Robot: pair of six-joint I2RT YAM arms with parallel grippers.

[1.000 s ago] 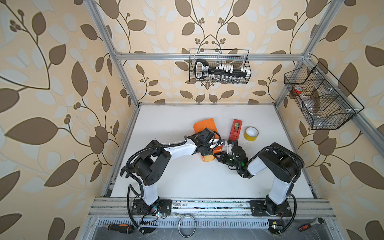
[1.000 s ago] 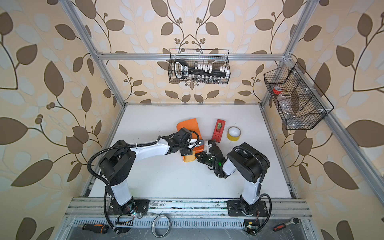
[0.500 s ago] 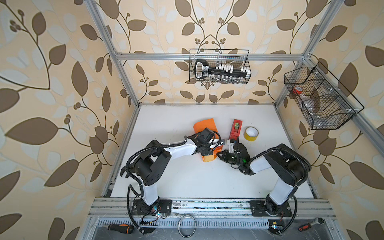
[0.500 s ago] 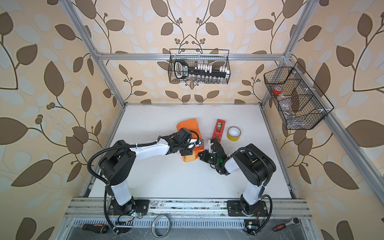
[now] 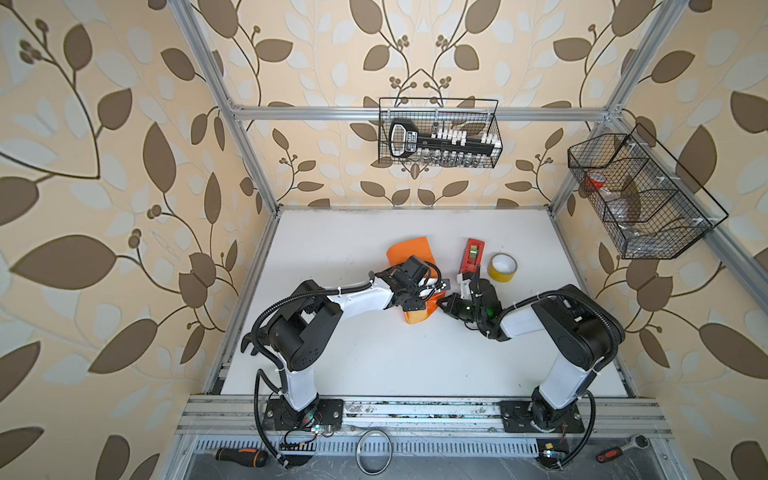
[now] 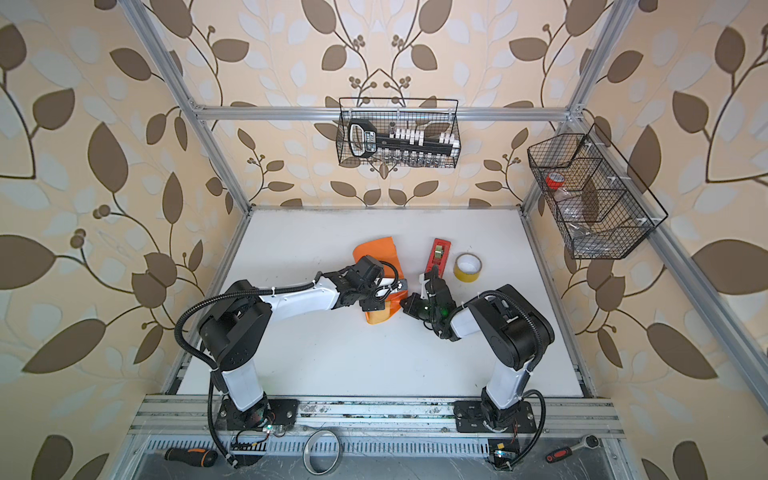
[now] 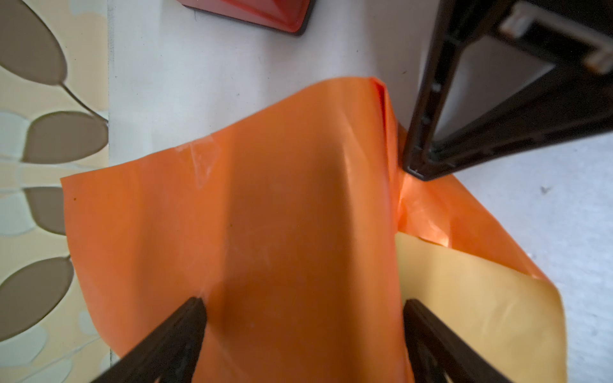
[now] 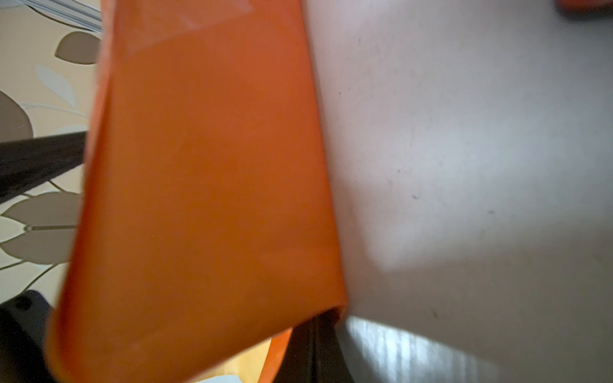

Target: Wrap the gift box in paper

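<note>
Orange paper (image 5: 409, 249) sits mid-table beside the tape dispenser (image 5: 473, 251) — left gripper (image 7: 302, 301) spread wide astride it, right gripper (image 7: 419, 165) shut, tip against its fold. Back wire basket (image 5: 495, 137) holds a socket set (image 5: 440, 143); side basket (image 5: 648, 245) has a red roll (image 5: 596, 180).

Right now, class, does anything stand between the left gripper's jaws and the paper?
Nothing visible does: the left gripper has open jaws straddling the paper directly; the right gripper is shut at its fold.
</note>
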